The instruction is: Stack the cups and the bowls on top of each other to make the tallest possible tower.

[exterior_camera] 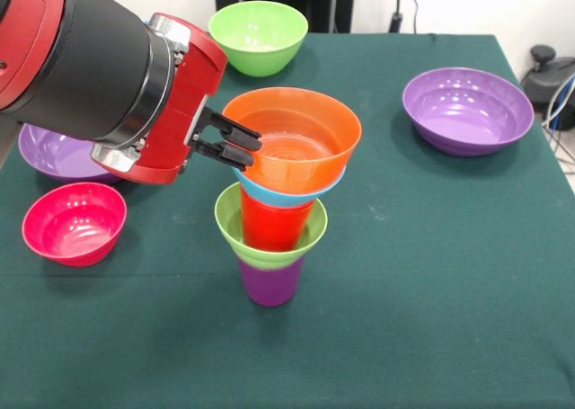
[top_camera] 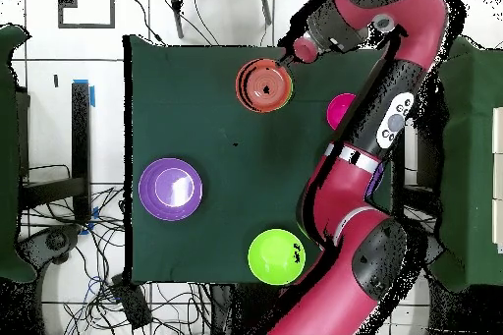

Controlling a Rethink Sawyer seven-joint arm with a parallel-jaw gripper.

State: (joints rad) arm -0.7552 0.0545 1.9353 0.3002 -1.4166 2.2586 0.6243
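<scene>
Front view: gripper is grasping the orange bowl by its rim, bowl sitting atop the tower of blue bowl, red cup, green bowl, purple cup mid-worktop

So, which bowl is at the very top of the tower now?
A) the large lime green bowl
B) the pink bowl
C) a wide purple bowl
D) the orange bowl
D: the orange bowl sits highest on the tower, resting on the small blue bowl, with the gripper at its rim; the pink bowl lies apart on the table.
</scene>
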